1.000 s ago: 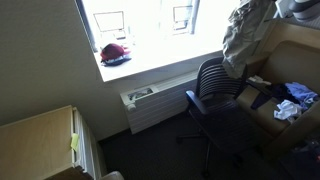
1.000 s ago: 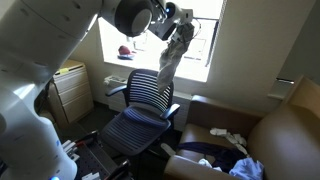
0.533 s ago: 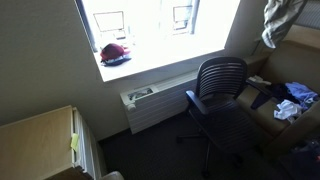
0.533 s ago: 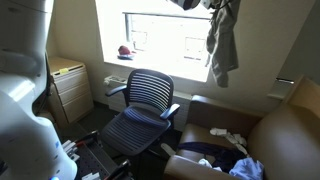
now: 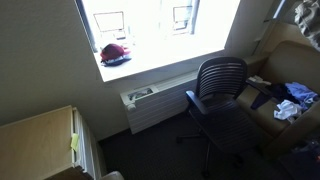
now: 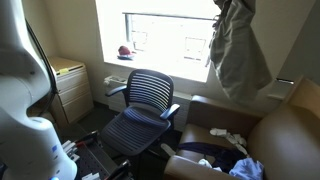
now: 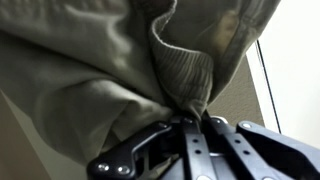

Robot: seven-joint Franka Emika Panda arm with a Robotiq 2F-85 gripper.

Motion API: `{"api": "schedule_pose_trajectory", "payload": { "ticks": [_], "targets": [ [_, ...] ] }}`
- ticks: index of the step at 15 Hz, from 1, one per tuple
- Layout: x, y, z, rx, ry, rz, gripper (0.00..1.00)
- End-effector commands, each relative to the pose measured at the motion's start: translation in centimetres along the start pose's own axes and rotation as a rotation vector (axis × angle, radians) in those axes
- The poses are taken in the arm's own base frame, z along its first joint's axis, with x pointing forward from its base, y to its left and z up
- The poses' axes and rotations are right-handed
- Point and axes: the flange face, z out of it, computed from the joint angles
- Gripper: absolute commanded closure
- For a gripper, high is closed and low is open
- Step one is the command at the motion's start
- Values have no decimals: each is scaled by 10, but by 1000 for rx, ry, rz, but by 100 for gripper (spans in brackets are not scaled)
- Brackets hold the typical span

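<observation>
Grip: the gripper [image 7: 190, 122] has its jaws pinched right together on a ribbed fold of the garment [image 7: 110, 60], a cuff or hem by the look of it. The cloth bunches where the fingers bite.
Garment: a grey-green jacket or sweater [image 6: 237, 55] dangles in the air, high in front of the window at its armchair end, and touches nothing below. In an exterior view only its lower edge shows, in the top corner [image 5: 306, 12].
Why it hangs so: it is caught at one point, so its own weight pulls it into a long, loose drape. I judge it is held this high so that the bottom clears the furniture under it.
Armchair: a brown armchair [image 6: 285, 125] stands beneath the garment, with a heap of clothes [image 6: 225, 140], blue and white among them, toward the front edge of its seat.
Office chair: a dark mesh-backed chair [image 6: 142, 100] stands on the floor just beside the armchair, its back toward the window wall.
Arm: the robot's white arm [image 6: 20, 80] fills the near side of that view.
Cabinet: a light wooden cabinet [image 5: 40, 135] stands by the wall, with a yellow slip [image 5: 74, 142] at its edge.
Heater: a pale unit [image 5: 150, 98] sits against the wall under the sill.
Sill: a red cap or folded cloth [image 5: 115, 53] lies near one end of the window sill [image 5: 170, 62], well apart from the garment.
Room: the floor is dark, and hard daylight comes through the window while everything else is dim.
</observation>
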Motion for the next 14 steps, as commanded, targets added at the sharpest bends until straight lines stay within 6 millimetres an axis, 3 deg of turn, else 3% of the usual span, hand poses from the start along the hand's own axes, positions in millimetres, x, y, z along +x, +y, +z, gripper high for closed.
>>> {"api": "schedule_pose_trajectory", "payload": {
  "ticks": [1, 2, 6, 7, 11, 12, 14],
  "targets": [
    [-21, 17, -1, -42, -35, -35, 98],
    [-58, 42, -2, -82, -61, -110, 98],
    [-143, 115, -13, -184, -141, -256, 98],
    [-139, 129, -6, -212, -193, -287, 98],
    [-239, 193, -28, -289, -405, -413, 98],
    [-207, 179, -12, -273, -348, -345, 93],
    [-241, 198, -21, -293, -419, -380, 93]
  ]
}}
